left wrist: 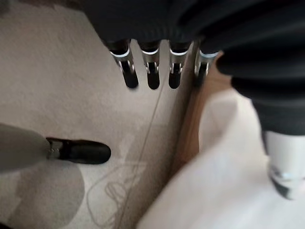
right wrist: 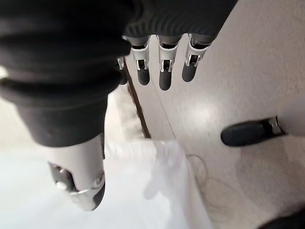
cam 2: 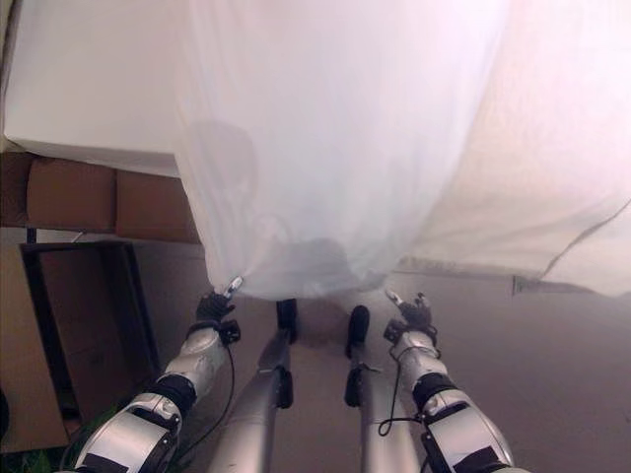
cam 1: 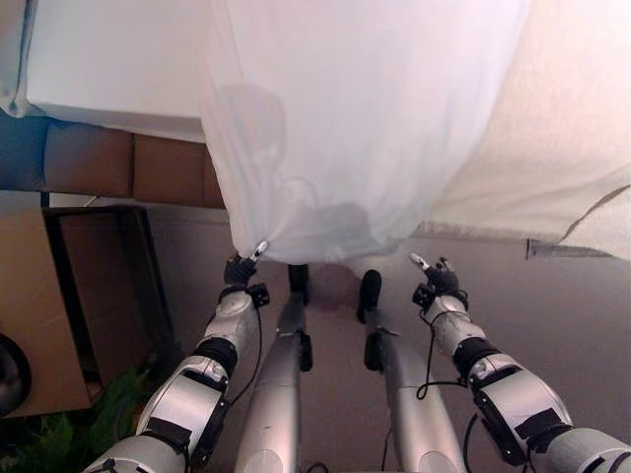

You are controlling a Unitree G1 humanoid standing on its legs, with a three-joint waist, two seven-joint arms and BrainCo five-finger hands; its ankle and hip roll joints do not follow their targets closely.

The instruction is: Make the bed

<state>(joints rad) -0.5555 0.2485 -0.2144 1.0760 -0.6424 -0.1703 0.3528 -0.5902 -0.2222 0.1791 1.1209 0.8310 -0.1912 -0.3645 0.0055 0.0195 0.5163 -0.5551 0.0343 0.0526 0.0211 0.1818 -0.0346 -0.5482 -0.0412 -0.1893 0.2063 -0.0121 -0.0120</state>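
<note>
Sheet (cam 1: 365, 128) hangs off the bed edge straight ahead of both hands; nothing is held yet.

Left hand (cam 1: 240, 270): fingers (left wrist: 152, 71) are straight and apart in the left wrist view, thumb well off to the side, nothing between them. In the eye views one fingertip pokes up at the sheet's lower left corner; touching or just short of it, you can't tell.

Right hand (cam 1: 439, 279): fingers (right wrist: 164, 71) also straight and spread, nothing held, thumb off to one side. It sits below the hem and to the right of the hanging fold, a clear gap from the cloth.

Key relation: the hem runs left to right across your front, just above and ahead of both hands. The left hand is the nearer one, right at the corner. The right hand is off the sheet's right end, below a second, creamier cover (cam 1: 552, 138) that drapes off the bed there.

Judgement: the next move is reach up and forward, then pinch the hem. The right hand needs to come inward as well, or it will likely catch the cover instead of the sheet.

Further out: brown bed base (cam 1: 128, 163) under the mattress, dark stand (cam 1: 99, 286) at left, bare floor (cam 1: 572, 315).
</note>
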